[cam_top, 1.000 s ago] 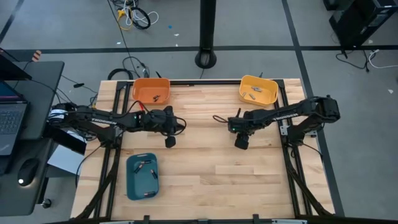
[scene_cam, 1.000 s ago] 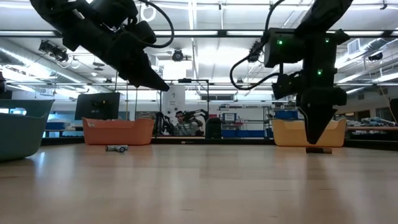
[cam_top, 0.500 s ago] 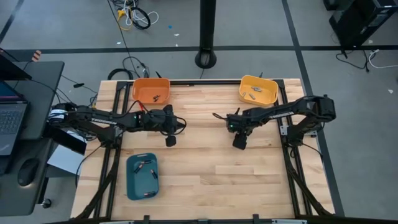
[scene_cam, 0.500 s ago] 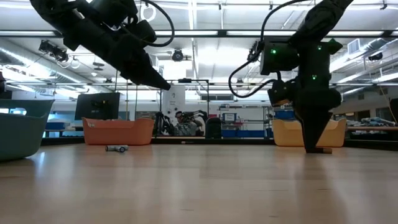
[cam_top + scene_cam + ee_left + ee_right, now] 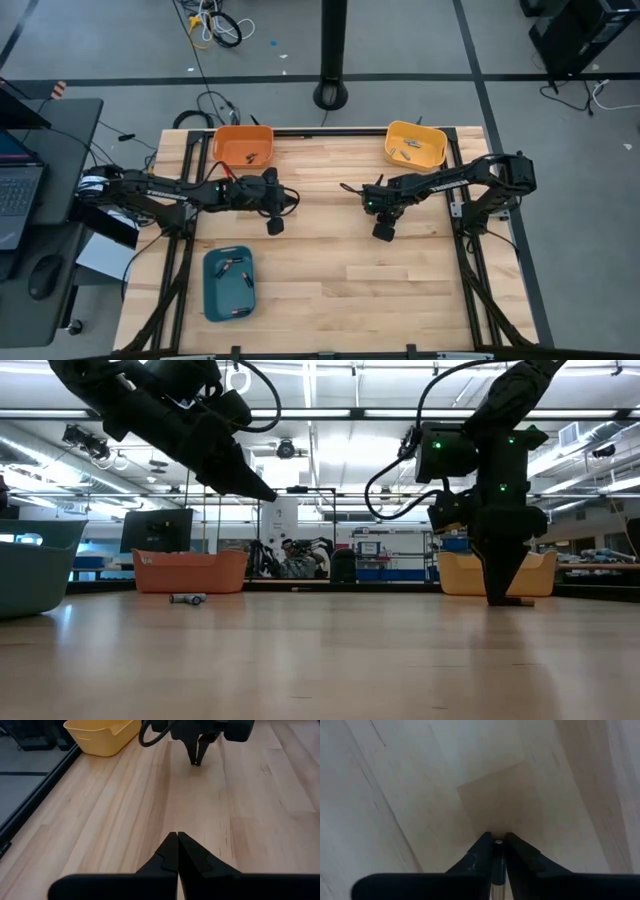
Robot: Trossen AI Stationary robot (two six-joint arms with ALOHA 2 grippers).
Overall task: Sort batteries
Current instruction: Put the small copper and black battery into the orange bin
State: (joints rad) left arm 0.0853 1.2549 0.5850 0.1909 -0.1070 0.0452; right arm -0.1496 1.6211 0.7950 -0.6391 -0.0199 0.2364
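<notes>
Pointing straight down at the wooden table [image 5: 330, 280], the right gripper [image 5: 382, 231] stands right of centre with its fingertips at the tabletop. Its 2 fingers [image 5: 479, 851] are clenched on a slim battery [image 5: 497, 865], whose silvery end cap shows between them in the right wrist view. The left gripper [image 5: 273, 227] hangs above the table left of centre, its fingers [image 5: 169, 851] pressed together and holding nothing. Another battery [image 5: 187, 598] lies loose on the table near the orange tray [image 5: 243, 146] at the far left. The yellow tray [image 5: 415, 144] at the far right holds several batteries [image 5: 405, 153], as does the teal tray [image 5: 228, 284] at the near left.
</notes>
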